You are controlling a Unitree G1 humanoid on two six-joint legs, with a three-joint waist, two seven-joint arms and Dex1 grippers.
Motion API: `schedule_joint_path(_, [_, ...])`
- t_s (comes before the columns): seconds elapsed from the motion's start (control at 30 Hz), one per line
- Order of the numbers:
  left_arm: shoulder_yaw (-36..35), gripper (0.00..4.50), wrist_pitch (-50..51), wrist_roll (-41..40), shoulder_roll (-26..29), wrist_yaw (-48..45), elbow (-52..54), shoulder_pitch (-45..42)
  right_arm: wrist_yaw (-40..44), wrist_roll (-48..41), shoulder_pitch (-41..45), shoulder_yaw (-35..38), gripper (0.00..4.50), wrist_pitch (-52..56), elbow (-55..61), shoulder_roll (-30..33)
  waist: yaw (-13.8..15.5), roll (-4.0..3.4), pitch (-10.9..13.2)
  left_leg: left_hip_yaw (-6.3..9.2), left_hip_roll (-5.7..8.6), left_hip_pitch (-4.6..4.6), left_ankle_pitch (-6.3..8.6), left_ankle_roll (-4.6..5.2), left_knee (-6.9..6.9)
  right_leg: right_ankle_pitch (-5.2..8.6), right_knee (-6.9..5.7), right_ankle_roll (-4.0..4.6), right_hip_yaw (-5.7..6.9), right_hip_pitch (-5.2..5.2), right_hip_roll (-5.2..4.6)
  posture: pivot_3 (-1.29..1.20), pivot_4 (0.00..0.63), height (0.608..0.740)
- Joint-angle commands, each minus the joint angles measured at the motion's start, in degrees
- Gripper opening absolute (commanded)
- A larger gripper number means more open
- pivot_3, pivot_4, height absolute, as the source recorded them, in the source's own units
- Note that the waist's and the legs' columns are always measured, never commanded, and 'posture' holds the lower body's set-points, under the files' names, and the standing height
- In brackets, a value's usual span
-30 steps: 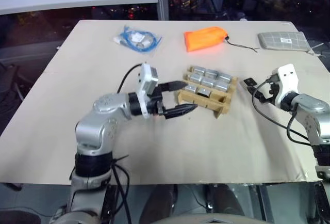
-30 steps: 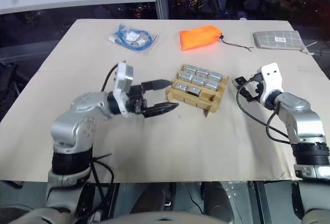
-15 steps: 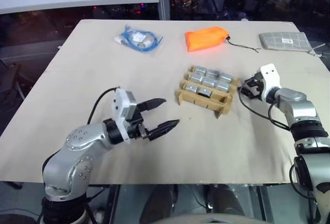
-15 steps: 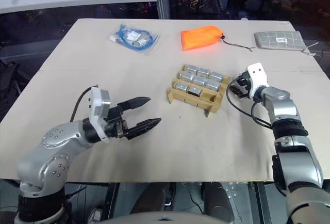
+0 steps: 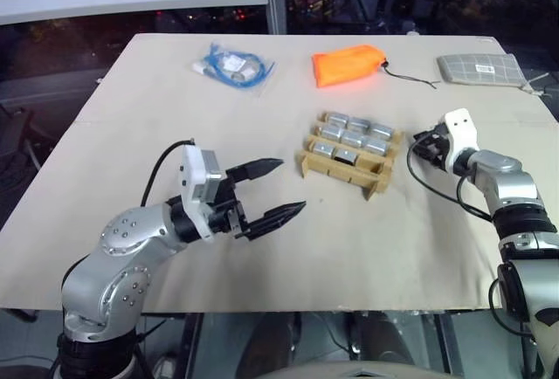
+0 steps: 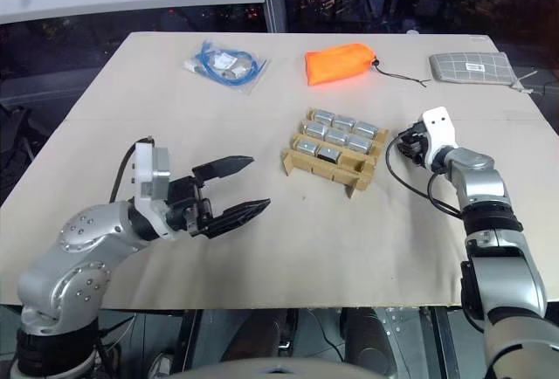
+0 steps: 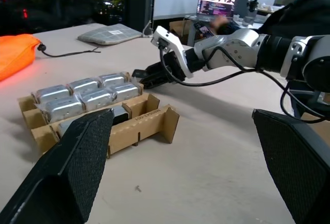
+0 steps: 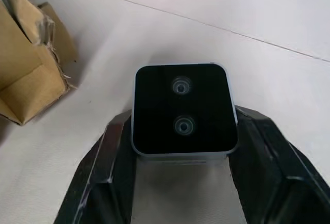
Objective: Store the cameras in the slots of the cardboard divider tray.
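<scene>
The cardboard divider tray [image 5: 339, 170] sits mid-table, with several silver cameras [image 5: 354, 133] in its back slots. Just right of the tray, low over the table, my right gripper [image 5: 420, 145] is shut on one more camera [image 8: 180, 105]. That camera's black face with two lenses shows between the black fingers [image 8: 111, 152], which press on its sides. My left gripper [image 5: 289, 187] hovers open and empty in front of the tray, to its left, pointing toward it. The left wrist view looks across the tray [image 7: 149, 118] to the right gripper [image 7: 142, 76].
At the table's far side lie a bagged blue cable [image 5: 231, 66], an orange fabric bag [image 5: 348, 65] and a flat grey grid pouch [image 5: 479, 67]. A person and a laptop [image 7: 220, 3] are beyond the right edge. Bare tabletop surrounds the tray.
My left gripper has pulled back from the tray's front edge toward the near left, staying open. My right arm has swung inward, with its gripper still beside the tray's right end.
</scene>
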State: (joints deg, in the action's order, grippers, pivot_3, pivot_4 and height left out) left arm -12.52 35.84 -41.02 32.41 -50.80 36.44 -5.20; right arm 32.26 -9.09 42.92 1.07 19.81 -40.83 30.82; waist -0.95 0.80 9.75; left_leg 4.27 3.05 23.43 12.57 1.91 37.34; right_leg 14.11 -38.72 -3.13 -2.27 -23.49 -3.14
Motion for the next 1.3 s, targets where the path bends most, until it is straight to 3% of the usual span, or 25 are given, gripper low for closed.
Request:
schedule_joint_path(0.03, [0.38,4.5,0.65,-4.11,0.81,1.43,1.77,-2.92,0.17,-0.11,-1.67,2.38,1.94,-0.86,7.21,2.07,0.13,0.0,0.0,0.01,0.0,0.02,0.0,0.0,0.0,0.0,0.0,0.0,0.02,0.0,0.0,0.0,0.15,0.74])
schedule_joint_path(0.1, [1.45,4.5,0.79,-4.03,0.73,2.58,1.55,-4.28,0.62,-0.14,-4.91,2.75,1.94,-2.03,14.51,3.34,0.29,-0.01,0.01,0.05,0.0,0.06,0.0,0.0,0.0,0.0,0.03,0.0,0.05,-0.01,-0.01,0.0,0.15,0.74])
schedule_joint_path(0.23, [3.85,4.5,6.34,-6.62,-1.33,10.14,-0.77,-9.58,2.37,0.01,-15.59,3.29,1.94,-7.91,40.15,6.26,0.46,-0.09,0.05,0.18,0.02,0.32,0.0,0.0,0.0,-0.01,0.13,-0.03,0.17,-0.2,-0.03,0.0,0.15,0.74])
schedule_joint_path(0.37, [4.1,4.5,18.93,-17.47,-5.87,21.22,-8.62,-19.26,3.77,1.16,-25.12,-0.46,1.94,-8.51,63.63,6.94,0.19,-0.09,0.06,0.15,-0.04,0.25,0.01,0.0,0.0,0.0,0.08,-0.05,0.14,-0.18,0.01,0.0,0.15,0.74])
schedule_joint_path(0.5, [3.35,4.5,26.69,-26.1,-11.08,28.64,-19.02,-28.32,1.67,3.92,-27.21,-6.71,1.94,-6.12,76.13,4.22,0.01,-0.02,0.05,0.31,-0.03,0.25,0.01,-0.01,0.08,0.01,0.07,-0.07,0.37,-0.1,0.03,0.0,0.15,0.74])
schedule_joint_path(0.63, [2.23,4.5,30.68,-30.99,-13.93,31.95,-26.79,-34.72,1.3,6.29,-24.98,-10.34,1.94,-4.34,78.67,2.37,0.24,0.04,0.08,0.32,0.05,0.26,-0.02,-0.04,0.18,0.0,0.09,-0.08,0.37,-0.08,-0.01,0.0,0.15,0.74])
schedule_joint_path(0.77, [2.62,4.5,33.06,-32.37,-12.99,31.25,-29.37,-37.4,1.88,7.78,-23.64,-11.21,1.94,-4.31,78.53,2.21,0.26,0.04,0.08,0.35,0.05,0.27,-0.16,-0.27,0.14,0.0,0.08,-0.06,0.4,-0.09,-0.01,0.0,0.15,0.74])
schedule_joint_path(1.17, [3.51,4.5,35.83,-32.6,-12.25,30.48,-32.17,-38.28,1.5,9.57,-22.9,-9.56,1.94,-4.19,77.34,1.68,0.29,0.04,0.08,0.35,0.05,0.29,-0.17,-0.3,0.06,0.0,0.11,-0.05,0.37,-0.13,-0.03,0.0,0.15,0.74])
schedule_joint_path(1.27, [3.61,3.78,36.66,-33.21,-12.1,30.6,-31.59,-38.02,1.62,9.47,-22.07,-9.48,1.94,-3.92,77.18,1.53,0.28,0.04,0.08,0.35,0.05,0.29,-0.17,-0.3,0.06,0.0,0.12,-0.04,0.37,-0.13,-0.04,0.0,0.15,0.74])
schedule_joint_path(1.3, [3.71,3.3,37.09,-33.38,-12.07,30.6,-31.47,-37.94,1.63,9.39,-21.76,-9.49,1.94,-3.78,77.19,1.45,0.28,0.04,0.08,0.35,0.05,0.29,-0.17,-0.3,0.06,0.0,0.12,-0.04,0.37,-0.13,-0.04,0.0,0.15,0.74])
